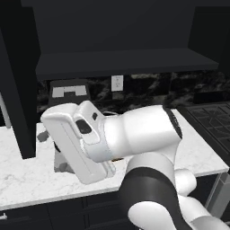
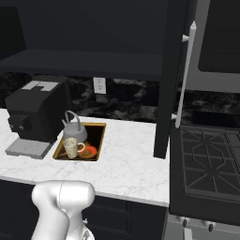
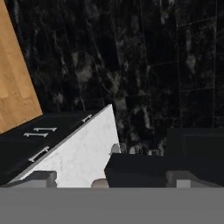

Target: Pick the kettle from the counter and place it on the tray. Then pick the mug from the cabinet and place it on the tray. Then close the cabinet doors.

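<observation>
The grey kettle [image 2: 74, 129] stands at the back of the gold-rimmed tray [image 2: 97, 139] on the white marble counter [image 2: 126, 159]. The cream mug [image 2: 71, 147] stands in front of it on the same tray. Above, the black cabinet [image 2: 89, 61] is open, showing its dark shelf [image 1: 126, 63]. The right cabinet door [image 2: 167, 70] swings out with its silver handle [image 2: 186, 70]. The left door [image 1: 18, 85] also stands open. My gripper [image 3: 113, 181] is open, its fingertips [image 3: 41, 177] wide apart with nothing between them. It looks over a counter corner [image 3: 85, 153]. My white arm [image 1: 134, 134] hides the tray in the left base view.
A big black coffee machine [image 2: 35, 112] stands left of the tray. A black stove [image 2: 208, 164] adjoins the counter on the right. A wall outlet [image 2: 99, 85] sits on the dark backsplash. Dark drawers [image 3: 39, 140] and wood floor [image 3: 13, 78] show beside the counter.
</observation>
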